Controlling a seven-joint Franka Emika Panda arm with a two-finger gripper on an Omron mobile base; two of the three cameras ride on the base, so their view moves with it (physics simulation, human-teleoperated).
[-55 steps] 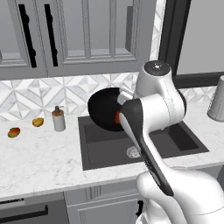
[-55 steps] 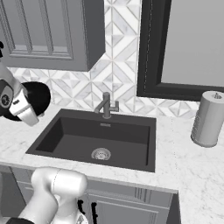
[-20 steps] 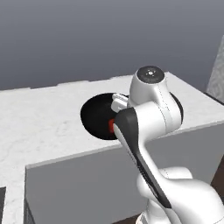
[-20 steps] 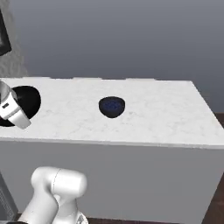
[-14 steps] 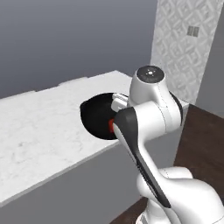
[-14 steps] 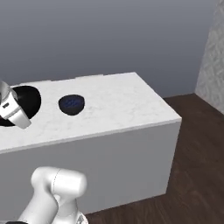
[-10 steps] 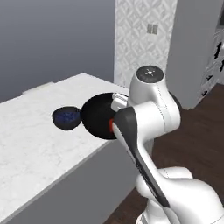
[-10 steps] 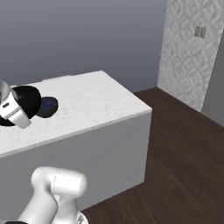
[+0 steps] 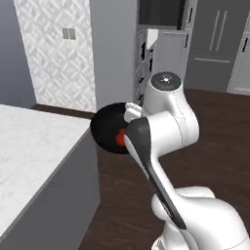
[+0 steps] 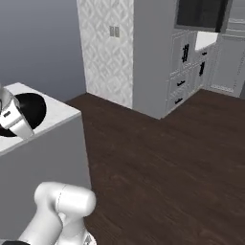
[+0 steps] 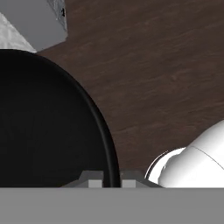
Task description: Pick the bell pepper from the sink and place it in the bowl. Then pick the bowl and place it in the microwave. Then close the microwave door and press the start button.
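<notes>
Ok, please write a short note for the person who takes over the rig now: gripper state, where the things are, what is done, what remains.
Gripper: shut on the rim of the bowl, held off the counter over the dark wood floor.
Bell pepper: a red patch shows at the bowl beside the arm.
Done: pepper in bowl, bowl picked up.
Left: put the bowl in the microwave, close its door, press start.

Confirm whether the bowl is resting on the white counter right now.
No: in the hand view the bowl hangs from the gripper clamped on its rim, with dark wood floor beneath it.
</notes>
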